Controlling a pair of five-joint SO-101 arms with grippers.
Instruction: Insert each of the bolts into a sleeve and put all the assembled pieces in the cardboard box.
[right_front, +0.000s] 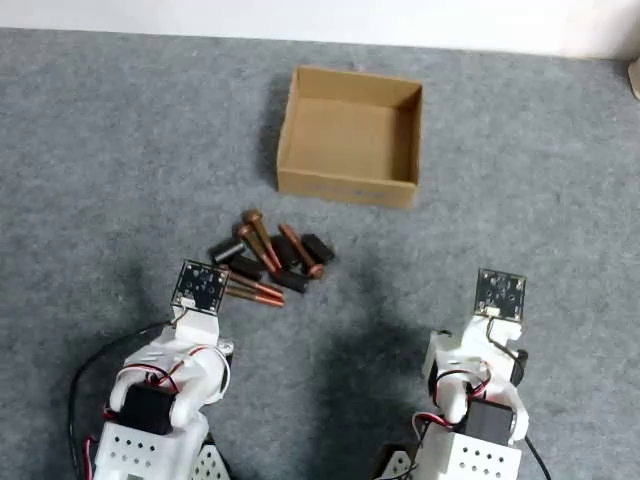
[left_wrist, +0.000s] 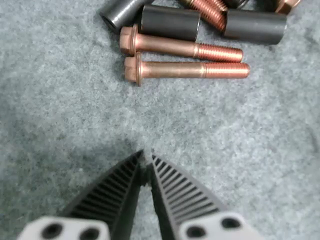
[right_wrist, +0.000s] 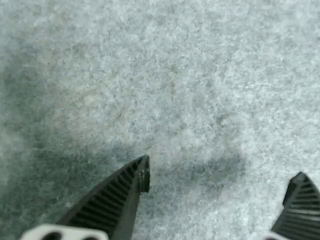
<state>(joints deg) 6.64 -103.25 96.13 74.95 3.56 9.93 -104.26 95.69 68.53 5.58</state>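
At the near edge of the grey mat, the left arm and right arm sit side by side, both pointing away over the table. The left gripper is clenched, its ribbed fingers meeting at the tips with nothing between them, poised over bare mat just short of the parts. The right gripper is spread wide and holds nothing, with only mat under and between its fingers; it is well apart from the parts. Just beyond the left gripper, two copper-coloured bolts lie parallel and touching, heads on the same side. Right behind them lie dark sleeves, mixed with more bolts in one loose cluster. Farther back, apart from the cluster, the cardboard box stands with its open top up.
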